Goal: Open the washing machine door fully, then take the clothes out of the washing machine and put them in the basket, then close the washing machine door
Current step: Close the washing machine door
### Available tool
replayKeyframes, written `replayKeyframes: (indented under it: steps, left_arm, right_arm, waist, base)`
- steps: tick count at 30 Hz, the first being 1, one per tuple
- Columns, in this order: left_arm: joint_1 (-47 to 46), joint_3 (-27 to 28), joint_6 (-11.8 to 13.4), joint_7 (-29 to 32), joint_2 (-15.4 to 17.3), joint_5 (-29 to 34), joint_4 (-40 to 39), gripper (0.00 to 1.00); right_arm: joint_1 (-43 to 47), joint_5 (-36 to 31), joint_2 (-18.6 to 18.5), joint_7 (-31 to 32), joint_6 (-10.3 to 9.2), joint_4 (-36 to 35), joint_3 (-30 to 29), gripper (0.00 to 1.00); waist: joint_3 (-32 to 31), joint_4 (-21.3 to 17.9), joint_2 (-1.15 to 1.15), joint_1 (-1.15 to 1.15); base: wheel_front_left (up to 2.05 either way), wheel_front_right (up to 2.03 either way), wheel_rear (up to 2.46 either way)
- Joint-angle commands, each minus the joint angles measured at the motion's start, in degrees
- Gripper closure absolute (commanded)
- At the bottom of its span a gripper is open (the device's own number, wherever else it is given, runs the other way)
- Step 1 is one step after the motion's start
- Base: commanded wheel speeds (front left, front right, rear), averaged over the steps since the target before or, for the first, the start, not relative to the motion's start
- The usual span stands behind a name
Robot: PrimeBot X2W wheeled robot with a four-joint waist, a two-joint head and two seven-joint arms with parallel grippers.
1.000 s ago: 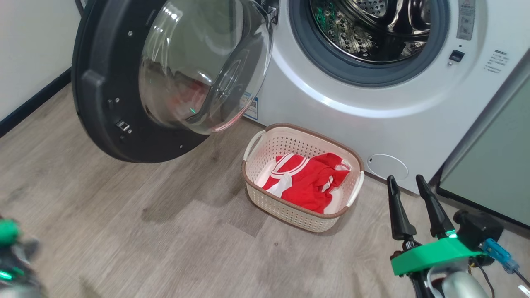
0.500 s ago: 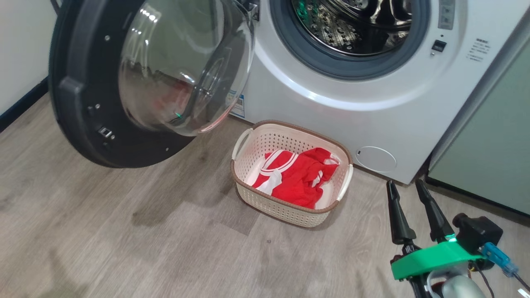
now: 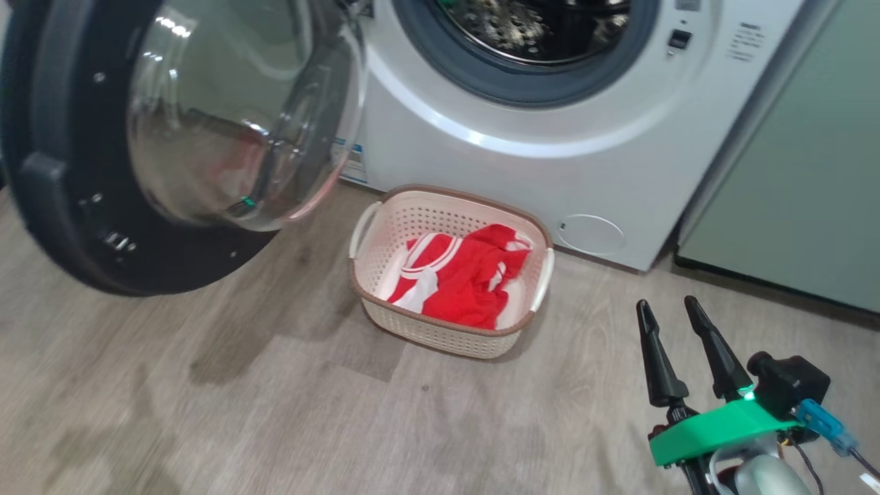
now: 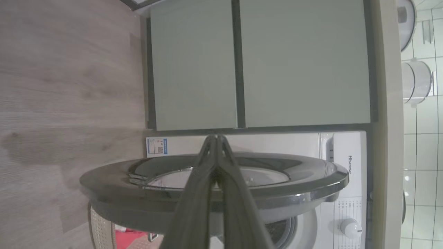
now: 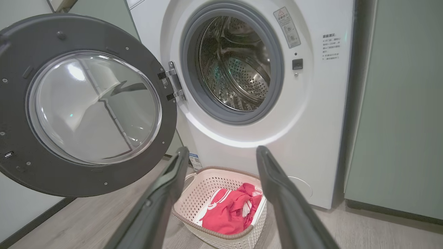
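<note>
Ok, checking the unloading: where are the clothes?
In the head view, the clothes lie in the basket on the floor, just before the washer, right of its open door.

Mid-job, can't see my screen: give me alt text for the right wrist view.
The washing machine door stands swung open to the left of the washing machine, whose steel drum looks empty. Below it on the floor, red clothes lie in the cream basket, seen between the spread fingers of the right gripper.

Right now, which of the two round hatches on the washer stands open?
The washing machine door, big, black-rimmed with a glass bowl, swung wide. The small white flap low on the front sits shut.
</note>
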Motion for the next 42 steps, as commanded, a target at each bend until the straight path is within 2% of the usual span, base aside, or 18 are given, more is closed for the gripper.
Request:
replayKeyframes:
  steps: [1,8,19,24,31,42]
  left_arm:
    - [-2.1,0.0,-0.7,0.8,3.6,0.5,-1.7,1.0]
    - [-2.5,-0.4,-1.9,1.5,3.9,0.4,-0.8,1.0]
    - [-3.9,-0.6,-5.4,5.1,0.9,-1.6,0.8,1.0]
    - [-3.6,-2.3,-6.6,8.9,-1.9,-1.7,0.7,1.0]
    - [-2.1,-4.9,-7.8,15.6,-7.5,-2.3,-2.0,1.0]
    - [2.0,-7.3,-7.6,22.7,-17.1,-4.3,-9.7,1.0]
  right_arm:
    - [-2.3,-0.3,-1.0,-0.4,0.4,-1.7,1.1,0.0]
    - [-2.5,-0.4,-1.5,-0.4,0.4,-1.8,1.1,0.0]
    - [-3.4,-0.4,-1.3,-0.4,0.4,-1.8,0.8,0.0]
    - [-2.5,-0.4,-0.8,-0.4,0.4,-1.5,0.4,0.0]
    - [-1.4,-0.3,-0.1,-0.4,0.4,-1.3,-0.2,0.0]
    - [-0.7,-0.6,0.0,-0.4,0.4,-1.6,-1.7,0.0]
  waist:
    - [0.5,-1.1,0.0,0.0]
    - [2.1,-3.7,0.0,0.0]
    - [3.1,-4.3,0.0,0.0]
    - [1.6,-3.7,0.0,0.0]
    - [-0.3,-3.0,0.0,0.0]
    - [-1.3,-4.8,0.0,0.0]
  base:
    - [0.0,0.0,0.0]
    - [0.0,0.0,0.0]
    - [0.0,0.0,0.0]
    - [0.0,0.0,0.0]
    - [0.0,0.0,0.0]
    - [0.0,0.0,0.0]
